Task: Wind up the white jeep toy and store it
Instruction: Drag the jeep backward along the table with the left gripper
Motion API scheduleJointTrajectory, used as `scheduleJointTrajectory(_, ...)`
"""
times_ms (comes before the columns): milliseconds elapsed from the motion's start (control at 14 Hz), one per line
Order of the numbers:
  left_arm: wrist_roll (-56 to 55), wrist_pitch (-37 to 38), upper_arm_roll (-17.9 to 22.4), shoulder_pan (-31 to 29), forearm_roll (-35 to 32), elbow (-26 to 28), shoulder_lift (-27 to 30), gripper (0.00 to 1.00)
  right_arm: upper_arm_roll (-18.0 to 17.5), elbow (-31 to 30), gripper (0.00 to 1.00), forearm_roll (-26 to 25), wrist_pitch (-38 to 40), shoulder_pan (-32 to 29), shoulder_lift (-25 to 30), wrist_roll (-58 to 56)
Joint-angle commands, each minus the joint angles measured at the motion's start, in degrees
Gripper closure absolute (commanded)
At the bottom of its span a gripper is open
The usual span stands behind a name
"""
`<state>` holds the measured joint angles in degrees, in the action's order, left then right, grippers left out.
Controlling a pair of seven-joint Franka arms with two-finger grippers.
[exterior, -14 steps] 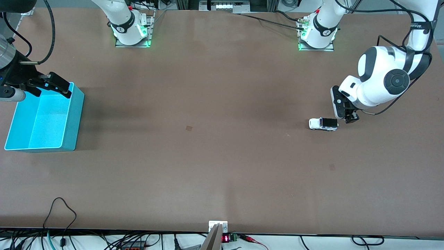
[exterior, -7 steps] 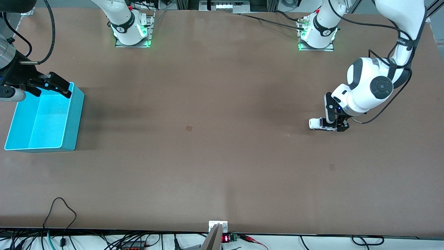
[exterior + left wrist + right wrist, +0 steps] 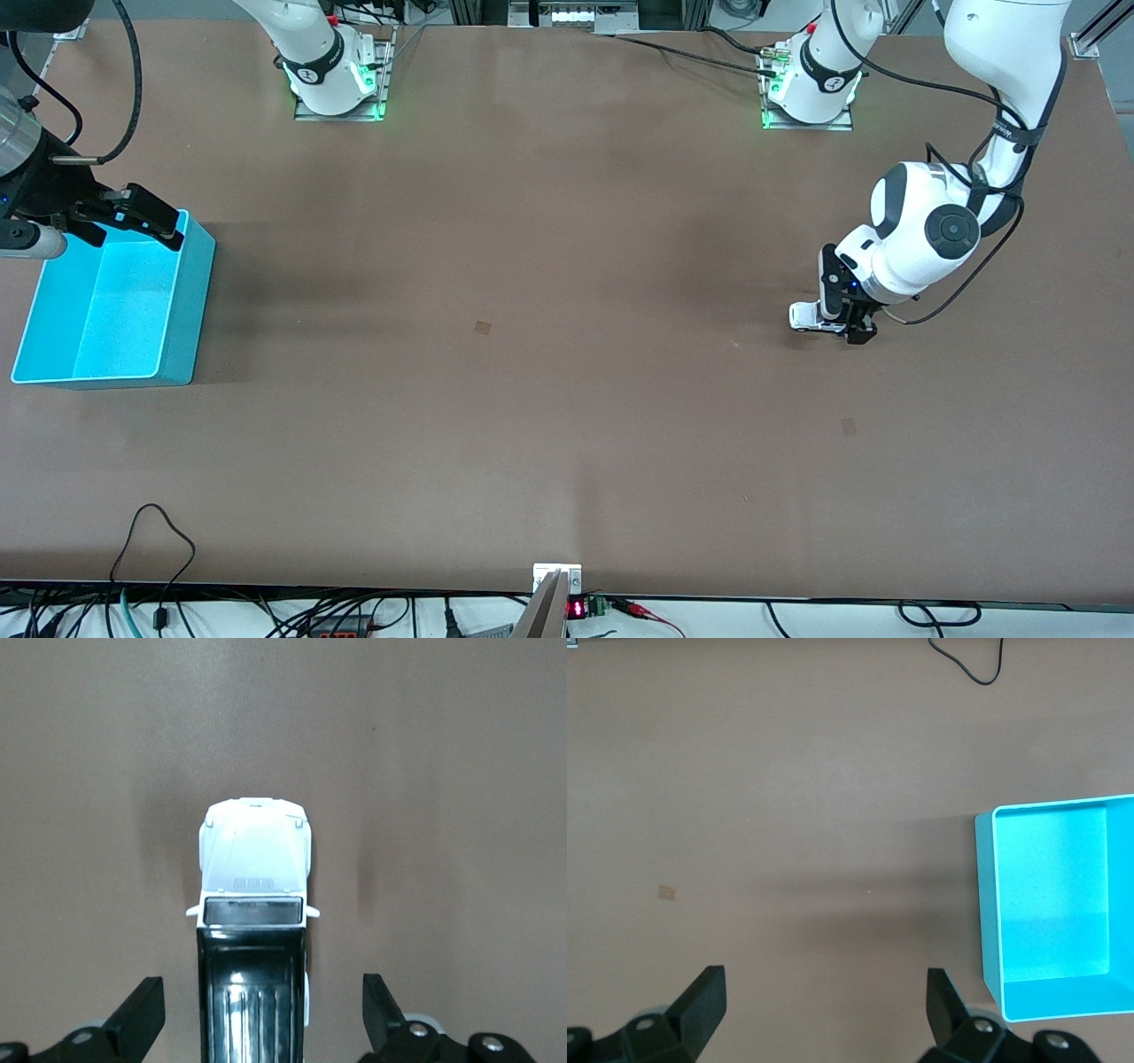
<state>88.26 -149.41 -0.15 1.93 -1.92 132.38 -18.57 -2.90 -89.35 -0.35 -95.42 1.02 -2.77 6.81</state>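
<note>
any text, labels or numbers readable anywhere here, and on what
None can be read.
Red digits on a small display at the table edge nearest the front camera: too small to read.
Round dark marks on the arm bases: too small to read.
White jeep toy, between the open left gripper fingers: no lettering shows.

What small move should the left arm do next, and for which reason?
Probably shut the left tool on the white jeep toy: its open fingers stand on either side of the black rear, apart from it, with the toy on the table.
</note>
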Motion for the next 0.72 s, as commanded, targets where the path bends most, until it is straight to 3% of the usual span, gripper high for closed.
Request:
scheduleJointTrajectory(0, 1.38, -2.72, -0.20, 0.10, -0.28, 0.34, -1.38, 0.22, -0.26, 1.02, 0.00, 0.70, 0.85, -0.40, -0.31, -0.21)
scheduleJointTrajectory(143, 1.21, -3.43, -1.25, 0.01, -0.28, 0.69, -1.74, 0.41, -0.26, 1.02, 0.00, 0.70, 0.85, -0.40, -0.31, -0.13)
scheduleJointTrajectory(287, 1.21, -3.43, -1.26, -0.17, -0.28, 0.69, -2.00, 0.72, -0.26, 1.02, 0.00, 0.70, 0.85, -0.49, -0.31, -0.13)
scheduleJointTrajectory(358, 1.12, -3.43, -1.34, -0.17, -0.28, 0.69, -2.09, 0.83, -0.26, 1.02, 0.00, 0.70, 0.85, -0.49, -0.31, -0.04)
scheduleJointTrajectory(501, 0.59, -3.08, -1.34, -0.52, -0.28, 0.69, -1.91, 0.92, -0.26, 1.02, 0.00, 0.70, 0.94, -0.49, -0.31, -0.04)
scheduleJointTrajectory(645, 0.51, -2.82, -1.43, -0.52, -0.19, 0.69, -1.74, 0.92, -0.26, 0.94, 0.00, 0.70, 0.94, -0.49, -0.31, -0.04)
